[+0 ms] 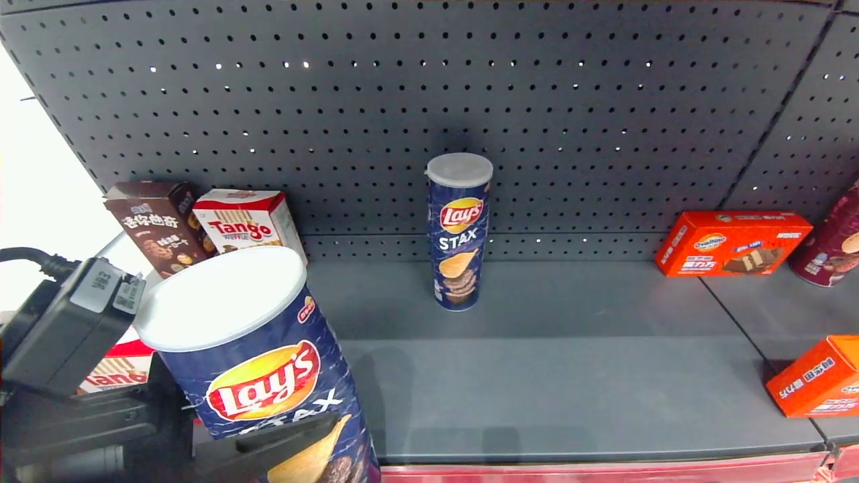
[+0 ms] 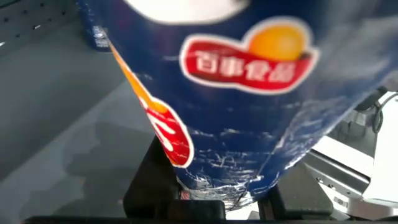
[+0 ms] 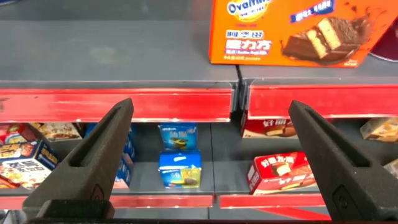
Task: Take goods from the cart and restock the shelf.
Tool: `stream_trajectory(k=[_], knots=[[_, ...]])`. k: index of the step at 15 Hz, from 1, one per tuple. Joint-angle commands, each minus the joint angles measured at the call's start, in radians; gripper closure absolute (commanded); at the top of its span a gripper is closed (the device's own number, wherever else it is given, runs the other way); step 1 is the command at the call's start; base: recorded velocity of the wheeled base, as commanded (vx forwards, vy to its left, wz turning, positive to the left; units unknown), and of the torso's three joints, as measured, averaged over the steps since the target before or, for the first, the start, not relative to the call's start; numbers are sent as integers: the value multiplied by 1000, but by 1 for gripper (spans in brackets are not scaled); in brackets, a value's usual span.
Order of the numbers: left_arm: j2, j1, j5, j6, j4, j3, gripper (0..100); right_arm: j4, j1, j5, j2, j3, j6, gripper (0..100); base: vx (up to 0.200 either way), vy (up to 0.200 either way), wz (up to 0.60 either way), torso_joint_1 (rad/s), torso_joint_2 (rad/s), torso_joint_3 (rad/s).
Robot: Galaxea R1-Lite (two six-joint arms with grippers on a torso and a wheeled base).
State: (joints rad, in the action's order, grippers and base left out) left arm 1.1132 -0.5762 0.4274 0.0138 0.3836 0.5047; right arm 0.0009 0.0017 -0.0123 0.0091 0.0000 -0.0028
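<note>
My left gripper point(image 1: 282, 433) is shut on a blue chip can with a white lid point(image 1: 255, 362), held upright at the lower left, in front of the grey shelf point(image 1: 570, 376). In the left wrist view the can point(image 2: 249, 93) stands between the black fingers point(image 2: 155, 186). A second, identical chip can point(image 1: 460, 235) stands upright at the back middle of the shelf, against the pegboard. My right gripper point(image 3: 211, 168) is open with nothing between its fingers, level with the shelf's red front strip point(image 3: 124, 102).
A brown cookie box point(image 1: 158, 225) and a red-and-white wafer box point(image 1: 245, 225) stand at the back left. Orange boxes point(image 1: 731, 241) point(image 1: 819, 379) and a dark red can point(image 1: 832, 241) sit at the right. The lower shelf holds small boxes point(image 3: 179, 168).
</note>
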Motion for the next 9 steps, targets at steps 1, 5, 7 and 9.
stream_trajectory(k=[1,5,7,9], knots=[[-4,1,-1,0,0,-2,100,-1,0,0,2,0,0,0,0,0,0,0,0,0],[-6,4,-1,0,0,-2,100,-1,0,0,2,0,0,0,0,0,0,0,0,0],[-6,7,-1,0,1,0,100,-1,0,0,2,0,1,0,0,0,0,0,0,0],[-3,13,1,2,15,5,100,-1,0,0,2,0,1,0,0,0,0,0,0,0]])
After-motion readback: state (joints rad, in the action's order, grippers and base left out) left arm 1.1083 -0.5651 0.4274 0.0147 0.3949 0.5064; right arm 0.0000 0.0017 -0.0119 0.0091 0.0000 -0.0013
